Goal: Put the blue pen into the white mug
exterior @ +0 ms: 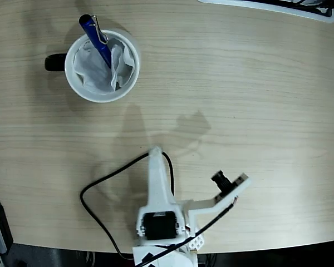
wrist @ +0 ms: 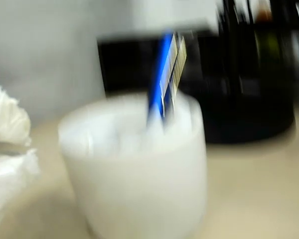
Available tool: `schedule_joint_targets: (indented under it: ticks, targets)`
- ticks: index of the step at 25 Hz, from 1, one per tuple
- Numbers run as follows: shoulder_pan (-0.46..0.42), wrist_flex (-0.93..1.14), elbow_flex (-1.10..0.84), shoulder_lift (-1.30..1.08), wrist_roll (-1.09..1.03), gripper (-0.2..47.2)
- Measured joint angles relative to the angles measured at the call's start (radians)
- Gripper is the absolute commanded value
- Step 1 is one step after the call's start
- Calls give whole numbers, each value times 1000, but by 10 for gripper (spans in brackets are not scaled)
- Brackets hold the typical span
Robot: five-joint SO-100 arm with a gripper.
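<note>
The white mug (exterior: 72, 83) stands at the upper left of the fixed view, its black handle (exterior: 54, 62) pointing left and crumpled white paper inside. The blue pen (exterior: 97, 36) stands tilted in the mug, with its silver clip end up and leaning over the far rim. My gripper (exterior: 155, 153) is well below and to the right of the mug, near the arm's base. It looks shut and holds nothing. The blurred wrist view shows the mug (wrist: 139, 189) with the pen (wrist: 159, 74) upright in it, and white fingers (wrist: 7, 119) at the left edge.
A black cable (exterior: 100, 183) loops left of the arm's base. A white-edged object (exterior: 267, 6) lies along the top right. Behind the mug, the wrist view shows a dark object (wrist: 249, 99). The table's front edge runs just below the base.
</note>
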Motion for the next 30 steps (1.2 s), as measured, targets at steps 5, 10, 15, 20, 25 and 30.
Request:
schedule_joint_targets:
  ticks: [5, 10, 15, 20, 25, 30]
  targets:
    - [104, 305, 0, 120, 0, 0]
    - [152, 509, 17, 232, 0, 0]
    - [193, 586, 58, 236, -5, 0]
    - [221, 584, 75, 236, -2, 0]
    - [221, 584, 75, 236, -2, 1]
    - [221, 584, 75, 236, -2, 1]
